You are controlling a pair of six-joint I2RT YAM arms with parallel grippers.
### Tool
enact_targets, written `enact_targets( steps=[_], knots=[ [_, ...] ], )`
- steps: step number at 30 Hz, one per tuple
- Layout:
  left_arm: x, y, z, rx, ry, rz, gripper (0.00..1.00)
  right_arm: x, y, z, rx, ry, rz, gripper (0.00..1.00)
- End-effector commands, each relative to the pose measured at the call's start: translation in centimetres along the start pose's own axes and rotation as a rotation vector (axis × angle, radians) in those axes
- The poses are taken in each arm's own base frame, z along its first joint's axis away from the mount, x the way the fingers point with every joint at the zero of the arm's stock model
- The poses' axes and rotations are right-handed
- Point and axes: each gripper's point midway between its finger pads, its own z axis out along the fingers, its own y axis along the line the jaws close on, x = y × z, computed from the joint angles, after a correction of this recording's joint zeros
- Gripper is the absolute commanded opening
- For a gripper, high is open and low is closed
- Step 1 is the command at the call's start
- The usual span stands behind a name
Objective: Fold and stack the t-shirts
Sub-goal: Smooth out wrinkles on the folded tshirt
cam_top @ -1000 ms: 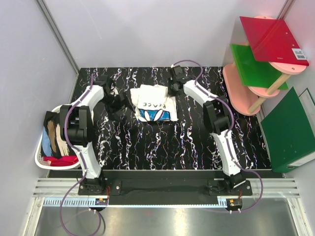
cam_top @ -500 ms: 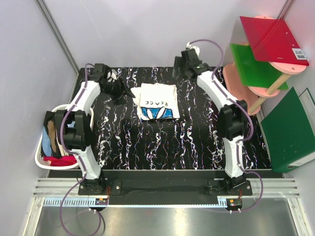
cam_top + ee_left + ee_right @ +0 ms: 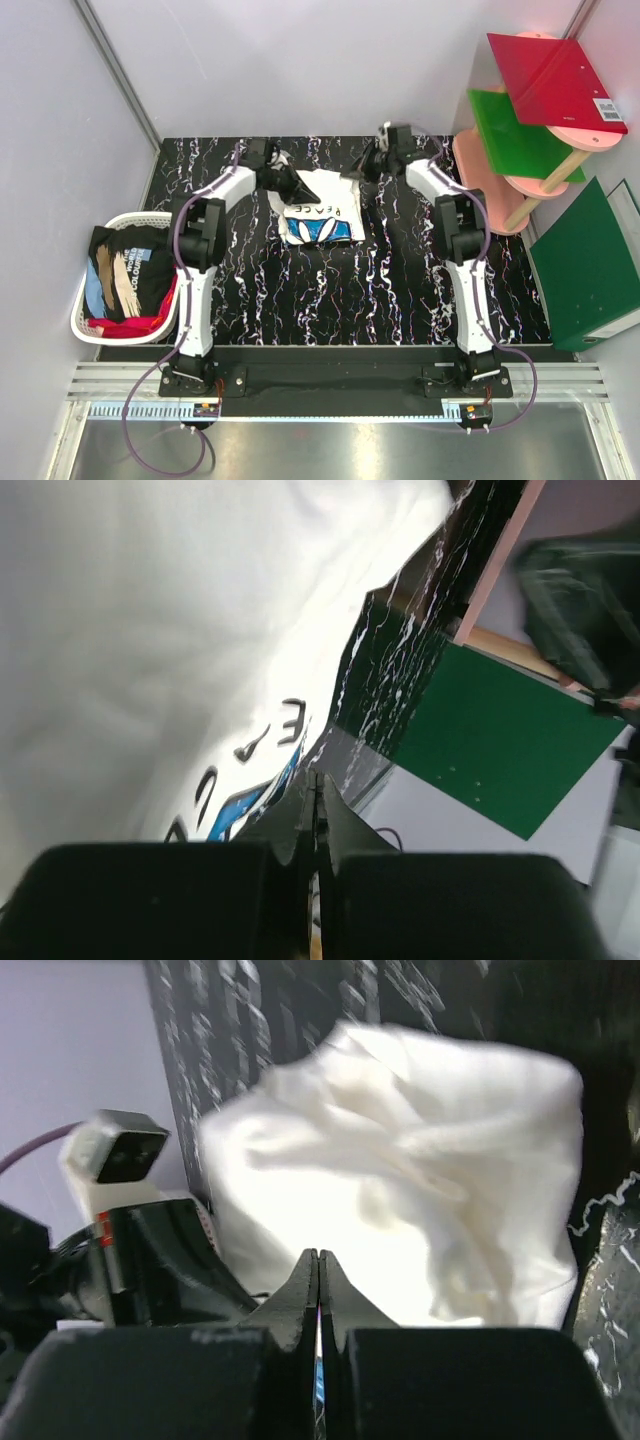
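Table [image 3: 400, 290] rear: left hand [image 3: 290, 183], right hand [image 3: 362, 172] at tee [image 3: 318, 205].

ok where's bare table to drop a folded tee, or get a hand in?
Free: near half of the table, between the cream t-shirt and the arm bases; the strip between right arm and pink stand. Crowded: far edge, where left gripper and right gripper are at the shirt; basket is full.

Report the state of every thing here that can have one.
cream-white t-shirt: folded to a rough square, print up.
left gripper: shut, over the middle of the shirt; pinch on the cloth unclear.
right gripper: shut, at the shirt's far right corner; pinch unclear.
other t-shirts: unfolded, heaped in the basket.
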Motion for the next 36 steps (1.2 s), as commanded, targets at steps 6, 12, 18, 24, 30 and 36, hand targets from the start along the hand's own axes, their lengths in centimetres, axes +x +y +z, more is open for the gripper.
enact_targets(
  steps=[6, 12, 18, 24, 30, 36],
  knots=[
    [0.6, -1.7, 0.5, 0.07, -0.005, -0.006, 0.0, 2.1, 3.3, 2.4, -0.194, 0.187, 0.153, 0.0],
    [-0.4, 3.5, 0.9, -0.084, -0.039, -0.047, 0.0, 2.1, 1.1, 3.7, -0.143, 0.159, 0.178, 0.0],
    [-0.6, 8.8, 0.0, -0.25, -0.058, -0.147, 0.0, 2.9, -1.7, 4.5, -0.062, 0.16, 0.194, 0.0],
    [-1.9, 10.9, 0.4, -0.306, -0.074, -0.169, 0.0, 3.4, -3.9, 4.7, 0.038, 0.155, 0.189, 0.0],
    [-2.9, 10.6, 0.3, -0.32, -0.097, -0.159, 0.0, 3.4, -6.1, 4.0, 0.161, 0.116, 0.168, 0.0],
    [-3.0, 8.0, -1.8, -0.278, -0.117, -0.079, 0.0, 3.0, -6.9, 2.8, 0.243, 0.057, 0.13, 0.0]
  ],
)
